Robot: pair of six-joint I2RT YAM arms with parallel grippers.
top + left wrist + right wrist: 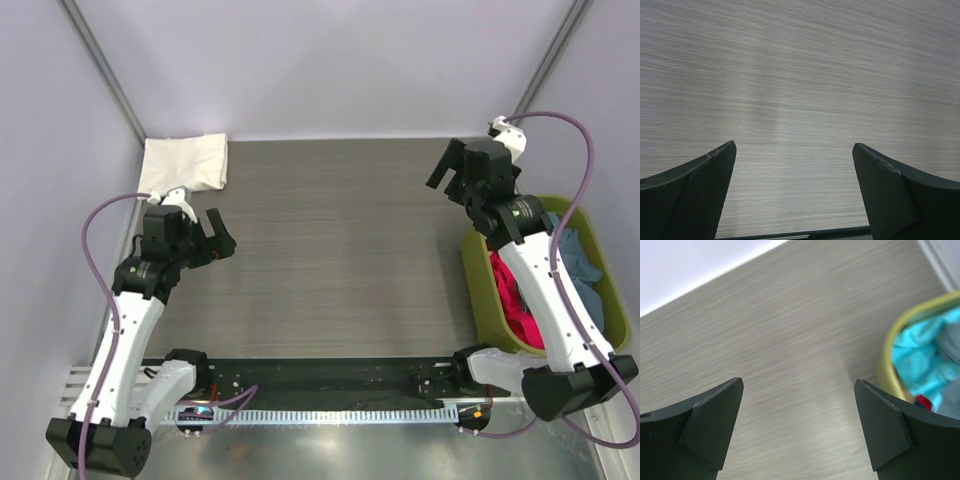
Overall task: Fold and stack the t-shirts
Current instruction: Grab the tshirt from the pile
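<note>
- Grey table (330, 260) is carrying an olive-green bin (474, 285).
- Cream t-shirt (185, 163) is lying folded, well apart from the bin; other t-shirts (520, 305) are sitting heaped inside it.
- Hovering wide open, empty: right end effector (452, 172) near the bin, left end effector (222, 237) well apart.
- Seemingly between shirts; the next move is calling for a reach into the bin.

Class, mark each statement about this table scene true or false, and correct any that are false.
1. A folded cream shirt lies at the far left corner of the table. True.
2. The left gripper holds a shirt. False: it is open and empty.
3. The green bin stands on the left side. False: it stands on the right side.
4. A pink shirt and a turquoise shirt lie in the bin. True.
</note>
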